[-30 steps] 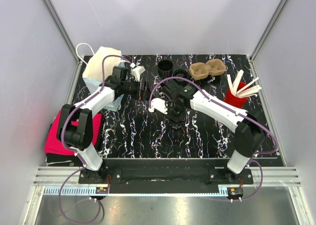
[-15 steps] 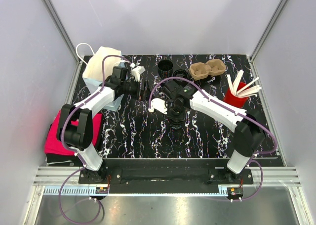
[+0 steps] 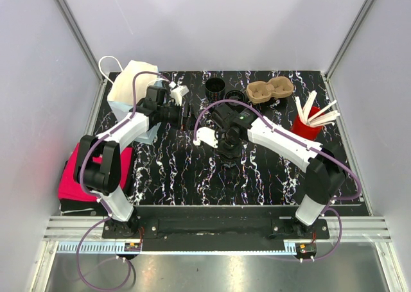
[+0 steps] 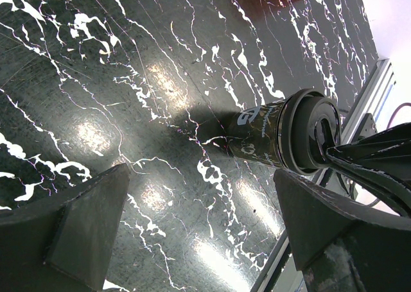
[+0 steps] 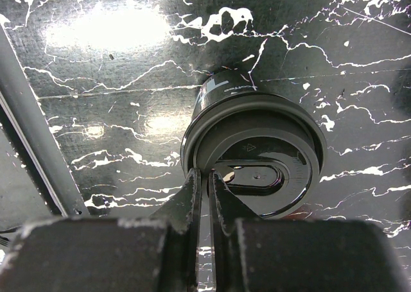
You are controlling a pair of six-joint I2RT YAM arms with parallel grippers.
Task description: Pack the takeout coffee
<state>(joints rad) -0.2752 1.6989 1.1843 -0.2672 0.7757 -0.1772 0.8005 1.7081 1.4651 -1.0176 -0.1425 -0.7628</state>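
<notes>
Pinching the lid (image 5: 257,144) rim with narrow right fingers (image 5: 188,199), seemingly to steady the cup (image 4: 257,135), we held left fingers (image 4: 87,221) wide near the bag (image 3: 127,80).

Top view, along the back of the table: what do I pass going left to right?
bag → black cup → carrier → red cup of stirrers
</notes>
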